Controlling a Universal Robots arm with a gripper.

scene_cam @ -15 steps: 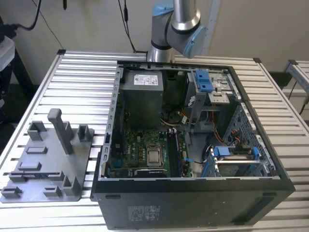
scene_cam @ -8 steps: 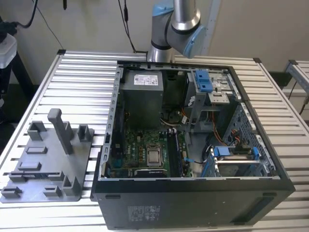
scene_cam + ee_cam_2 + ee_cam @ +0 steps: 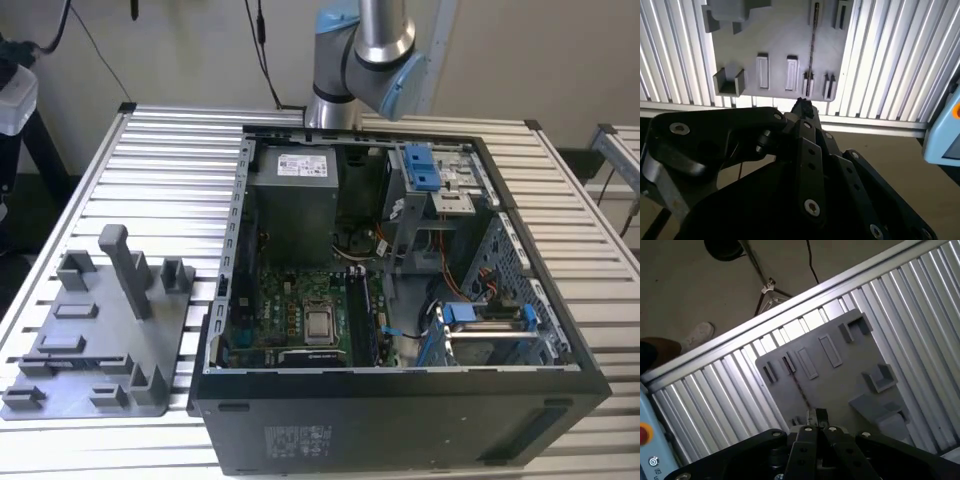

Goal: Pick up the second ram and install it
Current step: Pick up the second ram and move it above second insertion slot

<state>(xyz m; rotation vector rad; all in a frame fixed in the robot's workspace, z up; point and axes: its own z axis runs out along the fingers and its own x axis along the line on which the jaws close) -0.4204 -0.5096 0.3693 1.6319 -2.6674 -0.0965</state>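
Exterior view, starting from its left: a grey holder tray (image 3: 100, 345) with upright brackets lies on the slatted metal table (image 3: 180, 150). Just beside it, an open computer case (image 3: 400, 425) stands in the middle and toward the exterior view's right. Inside the case a grey power supply box (image 3: 295, 200) sits behind the green motherboard (image 3: 285, 310), and the robot arm (image 3: 365, 55) rises beyond the case at the table's far edge. Both wrist views look down on the same tray (image 3: 775, 45) (image 3: 840, 390) from well above. The second ram (image 3: 813, 45) (image 3: 797, 387) stands on its long edge in that tray. It shows as a thin dark line running between two slotted brackets, one of them near the table's edge. The gripper (image 3: 802, 105) (image 3: 816, 415) hangs over the tray, well apart from the ram and not touching it. Its black fingers are drawn in narrow, tips nearly together, with nothing between them. In the second wrist view the tips sit just off the ram's end nearer the table edge. In the first wrist view they sit just off its other end.
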